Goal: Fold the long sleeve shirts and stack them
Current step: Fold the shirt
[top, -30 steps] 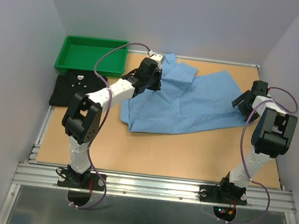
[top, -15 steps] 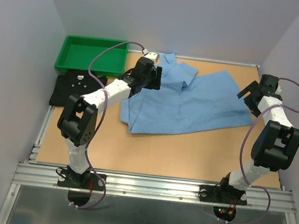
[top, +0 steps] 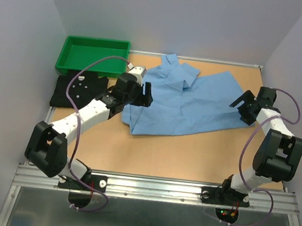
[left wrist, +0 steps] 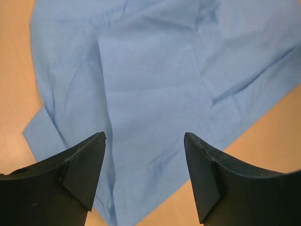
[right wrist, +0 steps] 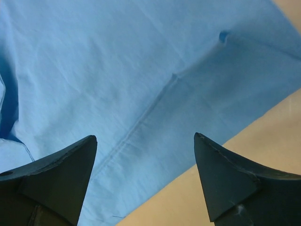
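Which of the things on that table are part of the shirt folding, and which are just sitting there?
Part of the job:
- light blue shirt, spread out, not yet folded
- black shirt, lying as a flat rectangle at the left
- left gripper and right gripper, both open over the blue shirt

Just lying about:
- green tray, nothing in it

A: Left arm [top: 93, 114]: white links, blocky black joint housings. Right arm [top: 274, 154]: same build.
B: Cables?
A: Purple, one each. Left cable [top: 104, 57] arcs at eleven o'clock of its arm, right cable [top: 298, 111] at one o'clock.
B: Bases?
A: Black plates [top: 80, 181] toward six o'clock. Small red and green lights [top: 226, 213] below the right one.
B: Ends?
A: Left gripper [left wrist: 145, 137]: matte black wedge fingers [left wrist: 77, 172], blunt tips. Right gripper [right wrist: 145, 136] alike.
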Action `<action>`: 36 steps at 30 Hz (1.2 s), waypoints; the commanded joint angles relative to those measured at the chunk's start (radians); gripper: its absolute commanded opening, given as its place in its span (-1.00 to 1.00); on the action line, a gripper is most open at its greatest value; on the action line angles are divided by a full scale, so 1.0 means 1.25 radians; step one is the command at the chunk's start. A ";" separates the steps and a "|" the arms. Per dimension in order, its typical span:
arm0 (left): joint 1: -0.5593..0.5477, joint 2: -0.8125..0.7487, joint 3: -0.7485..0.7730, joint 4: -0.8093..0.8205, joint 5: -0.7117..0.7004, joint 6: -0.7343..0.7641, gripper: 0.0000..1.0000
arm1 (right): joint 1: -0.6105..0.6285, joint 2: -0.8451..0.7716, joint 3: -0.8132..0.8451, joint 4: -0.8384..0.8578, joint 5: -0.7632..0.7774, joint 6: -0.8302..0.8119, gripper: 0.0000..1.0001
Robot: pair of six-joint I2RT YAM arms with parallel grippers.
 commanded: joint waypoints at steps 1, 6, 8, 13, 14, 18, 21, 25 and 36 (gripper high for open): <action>-0.002 -0.009 -0.096 -0.010 0.081 0.001 0.47 | 0.003 0.007 -0.054 0.121 -0.066 0.037 0.64; 0.000 0.014 -0.153 -0.009 0.054 -0.005 0.22 | 0.003 0.051 -0.102 0.185 -0.070 0.065 0.58; 0.001 0.044 -0.168 -0.020 0.047 -0.015 0.17 | 0.003 0.065 -0.120 0.197 -0.060 0.082 0.57; 0.006 0.099 -0.201 -0.036 0.053 -0.060 0.10 | 0.003 0.075 -0.174 0.197 -0.040 0.092 0.55; 0.009 0.103 -0.205 -0.044 0.057 -0.069 0.09 | 0.003 0.072 -0.182 0.196 -0.039 0.097 0.55; 0.036 0.127 -0.222 -0.090 0.058 -0.086 0.05 | 0.003 0.050 -0.231 0.174 -0.044 0.119 0.55; 0.068 0.119 -0.235 -0.130 0.060 -0.081 0.04 | 0.003 0.012 -0.264 0.121 -0.038 0.123 0.54; 0.125 0.078 -0.260 -0.171 0.076 -0.062 0.04 | 0.004 -0.063 -0.304 0.047 -0.025 0.108 0.55; 0.133 -0.102 -0.255 -0.150 0.132 -0.038 0.25 | 0.125 -0.205 -0.148 -0.056 -0.022 0.044 0.59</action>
